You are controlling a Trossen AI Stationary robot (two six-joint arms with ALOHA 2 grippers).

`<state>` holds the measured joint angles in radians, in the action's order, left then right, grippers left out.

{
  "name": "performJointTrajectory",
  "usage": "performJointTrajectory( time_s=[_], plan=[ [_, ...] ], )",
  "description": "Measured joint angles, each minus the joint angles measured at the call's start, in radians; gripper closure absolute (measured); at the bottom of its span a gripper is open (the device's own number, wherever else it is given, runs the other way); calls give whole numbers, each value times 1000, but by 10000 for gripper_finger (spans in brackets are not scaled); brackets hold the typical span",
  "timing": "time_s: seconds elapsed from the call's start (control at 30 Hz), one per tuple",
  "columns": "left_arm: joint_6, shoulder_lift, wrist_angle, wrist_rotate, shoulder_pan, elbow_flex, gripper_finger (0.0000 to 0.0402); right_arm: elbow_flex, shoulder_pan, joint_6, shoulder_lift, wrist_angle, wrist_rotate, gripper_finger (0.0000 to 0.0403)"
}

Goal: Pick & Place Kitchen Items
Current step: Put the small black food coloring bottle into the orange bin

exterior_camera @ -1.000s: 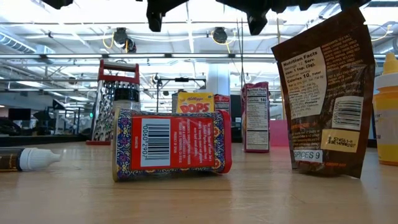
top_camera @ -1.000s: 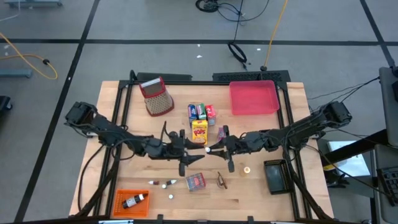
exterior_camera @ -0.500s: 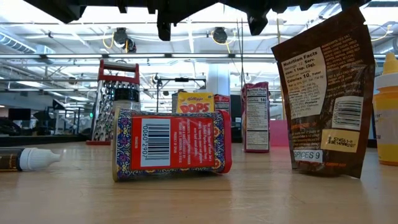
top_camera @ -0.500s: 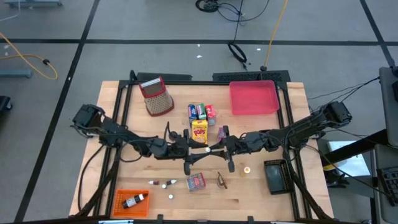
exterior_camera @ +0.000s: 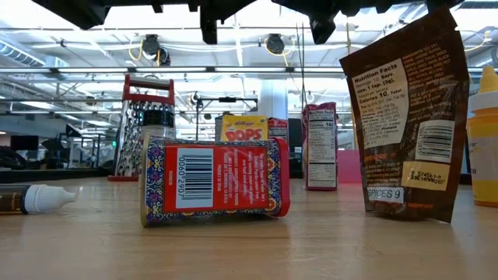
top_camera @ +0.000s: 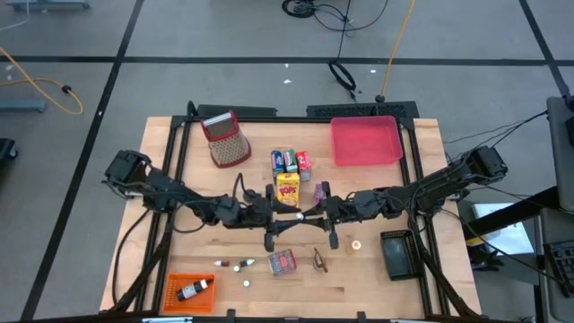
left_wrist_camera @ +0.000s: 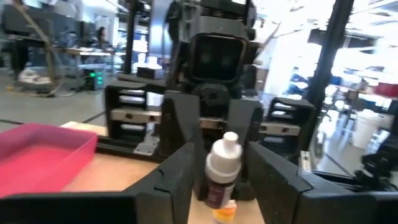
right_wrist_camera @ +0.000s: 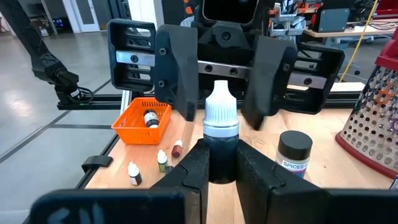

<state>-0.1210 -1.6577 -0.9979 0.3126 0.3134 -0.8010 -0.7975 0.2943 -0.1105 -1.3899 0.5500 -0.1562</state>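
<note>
Above mid-worktop, the right gripper [right_wrist_camera: 221, 165] pinches a small dark white-capped dropper bottle [right_wrist_camera: 221, 134]. The left gripper [left_wrist_camera: 217, 180] straddles it, fingers [left_wrist_camera: 177, 180] still spread. If the right lets go before the left grips, the bottle could drop among the groceries.

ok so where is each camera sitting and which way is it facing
High: above the table, looking straight down; left arm and right arm meet mid-table.
Low: at tabletop height, looking level past the red box into the room; only dark arm parts show, at the top.
Left wrist: on the left arm, facing the right arm's jaws; own jaws flank the bottle.
Right wrist: on the right arm, facing the left arm; own jaws clamp that bottle.
Both wrist views share the bottle.
</note>
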Motion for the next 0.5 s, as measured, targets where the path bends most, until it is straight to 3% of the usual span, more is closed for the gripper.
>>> performJointTrajectory(
  time_s=[0.37, 0.5],
  plan=[
    [26, -72, 95, -47, -16, -104, 356, 0, 2, -7, 0, -25, 7, 357],
    [36, -64, 111, -47, -13, -106, 356, 0, 3, -5, 0, -30, 4, 357]
  ],
)
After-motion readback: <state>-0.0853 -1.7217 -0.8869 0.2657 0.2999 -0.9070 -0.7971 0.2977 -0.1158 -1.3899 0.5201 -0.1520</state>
